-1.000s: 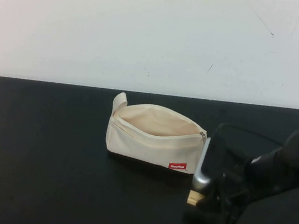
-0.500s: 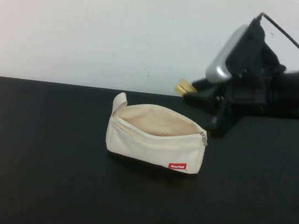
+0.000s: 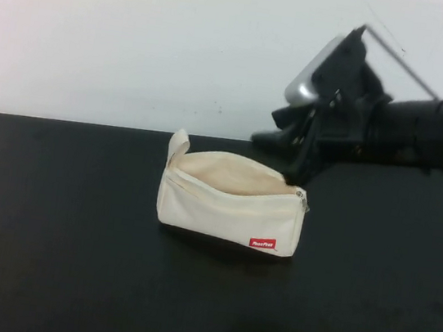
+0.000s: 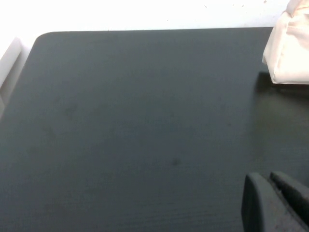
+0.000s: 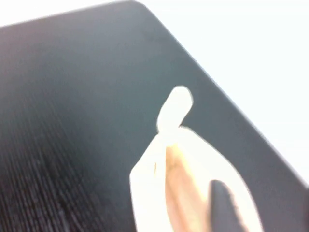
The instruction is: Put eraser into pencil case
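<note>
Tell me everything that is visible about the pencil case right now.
The pencil case is a cream-white pouch that looks like fabric. It lies on the black table, unzipped, its mouth open upward and showing a tan inside. It has a small red label low on the near side, a metal zipper pull at its right end and a loop tab standing up at its left end. The right gripper hangs at the right end of the opening. The left gripper is parked far from it.

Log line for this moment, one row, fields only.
right gripper: above pencil case right end, jaws unclear | eraser: not visible | pencil case: unzipped, on table | left gripper: low over table, left of case
</note>
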